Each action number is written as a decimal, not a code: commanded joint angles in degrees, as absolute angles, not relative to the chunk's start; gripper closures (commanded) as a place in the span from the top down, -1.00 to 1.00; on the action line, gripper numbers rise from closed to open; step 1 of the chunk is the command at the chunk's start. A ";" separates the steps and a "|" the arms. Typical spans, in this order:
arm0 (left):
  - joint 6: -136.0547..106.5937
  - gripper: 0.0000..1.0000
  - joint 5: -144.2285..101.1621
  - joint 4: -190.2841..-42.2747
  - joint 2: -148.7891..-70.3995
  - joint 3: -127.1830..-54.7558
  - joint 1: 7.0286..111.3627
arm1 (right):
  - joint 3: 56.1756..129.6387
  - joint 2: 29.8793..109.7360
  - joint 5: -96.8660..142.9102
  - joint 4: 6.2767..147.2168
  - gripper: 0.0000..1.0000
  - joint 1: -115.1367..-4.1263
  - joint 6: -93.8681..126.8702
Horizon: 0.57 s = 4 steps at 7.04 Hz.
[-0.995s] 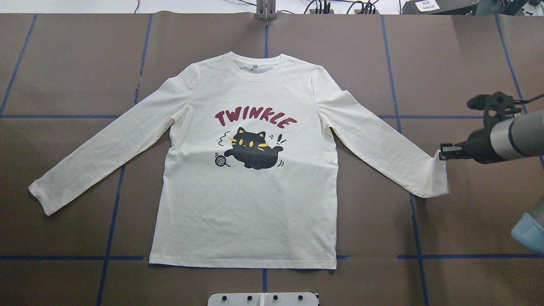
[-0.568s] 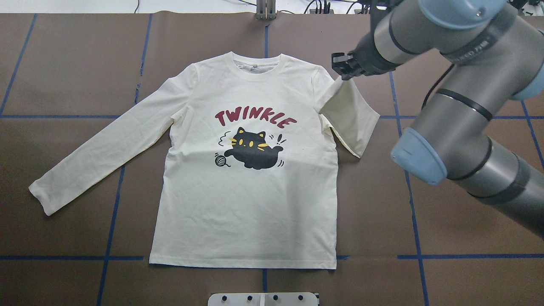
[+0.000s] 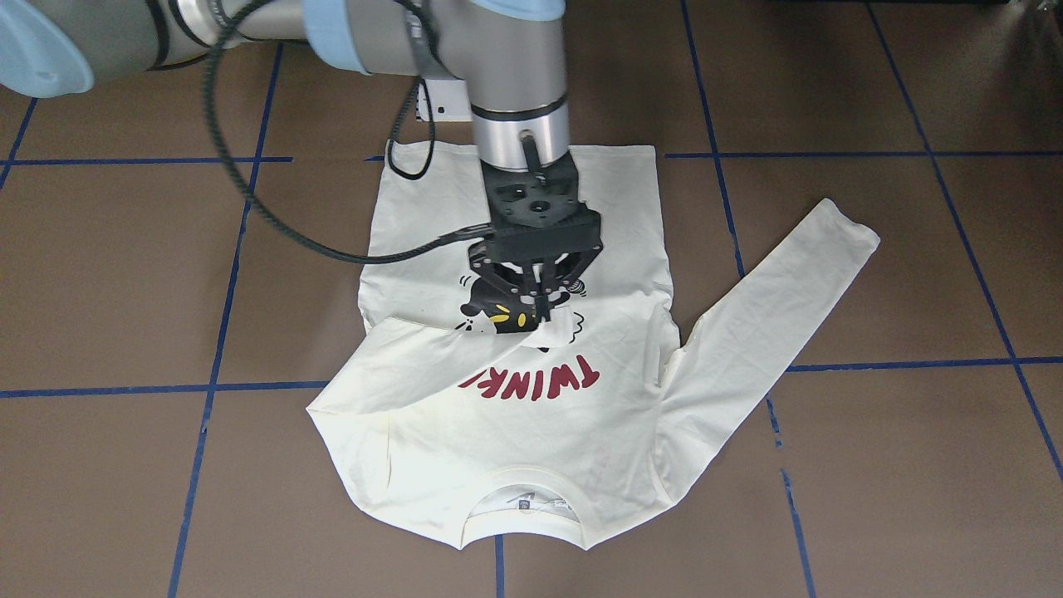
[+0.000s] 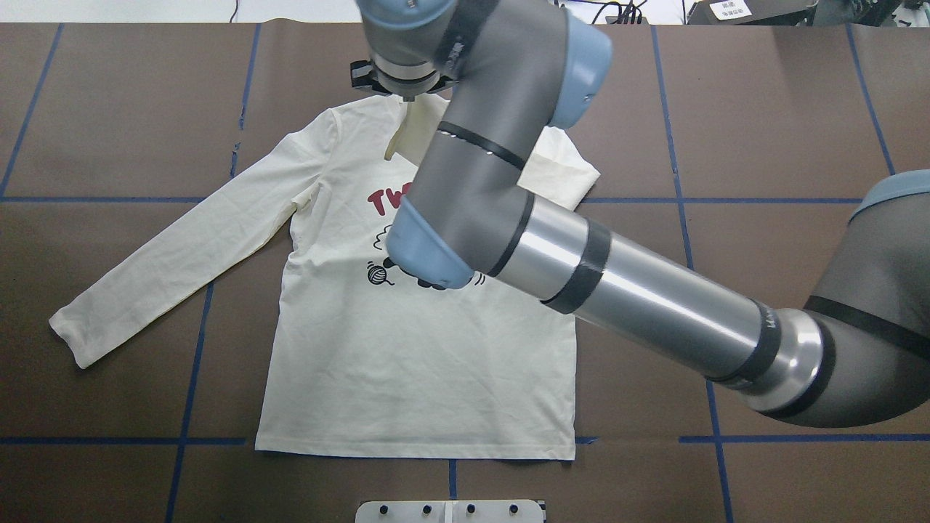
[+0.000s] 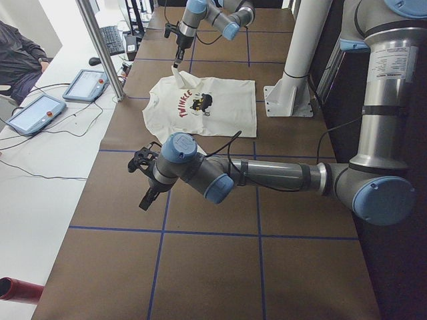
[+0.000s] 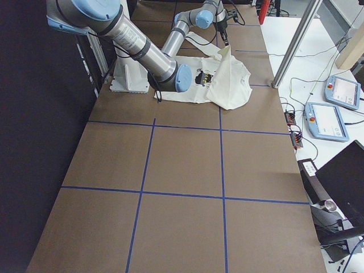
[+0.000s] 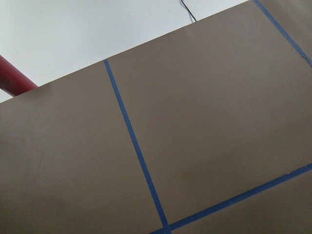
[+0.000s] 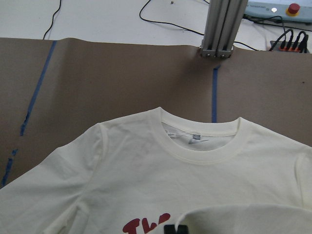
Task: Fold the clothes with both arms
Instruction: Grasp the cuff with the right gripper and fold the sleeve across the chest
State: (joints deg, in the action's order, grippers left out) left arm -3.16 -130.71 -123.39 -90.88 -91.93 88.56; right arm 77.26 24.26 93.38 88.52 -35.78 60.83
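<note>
The shirt (image 4: 407,363) lies print-up at the middle of the surface (image 4: 763,109). The right pincer (image 3: 538,320), clamped on one sleeve (image 3: 423,336), holds it over the chest. The other sleeve (image 3: 772,307) and body are not yet folded. I cannot tell whether the left pincer (image 5: 145,197) is apart or together.

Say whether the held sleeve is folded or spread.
Folded over, not laid down: the right gripper holds its cuff raised above the shirt.

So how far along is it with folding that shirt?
Barely begun: no fold is finished. The right gripper holds one sleeve by its cuff, lifted across the shirt. The other sleeve and the body lie flat, unfolded; the left gripper is off to the side.
</note>
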 commanded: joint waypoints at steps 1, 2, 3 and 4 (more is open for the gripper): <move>-3.16 1.00 -130.96 -123.31 -90.61 -91.94 88.59 | 60.81 18.48 83.28 75.64 -1.00 -29.29 65.97; -3.16 1.00 -130.96 -123.31 -90.62 -92.02 88.59 | 56.73 15.59 82.88 75.24 -1.00 -28.05 66.61; -3.16 1.00 -130.96 -123.31 -90.62 -91.93 88.59 | 53.82 13.56 82.36 75.15 -1.00 -27.43 68.88; -3.16 1.00 -130.96 -123.48 -90.70 -91.59 88.51 | 53.01 13.01 82.27 74.97 0.81 -27.33 70.99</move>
State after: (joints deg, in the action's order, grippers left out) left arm -3.16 -130.95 -123.36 -90.63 -91.85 88.58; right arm 55.26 14.46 82.75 75.43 -27.85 68.55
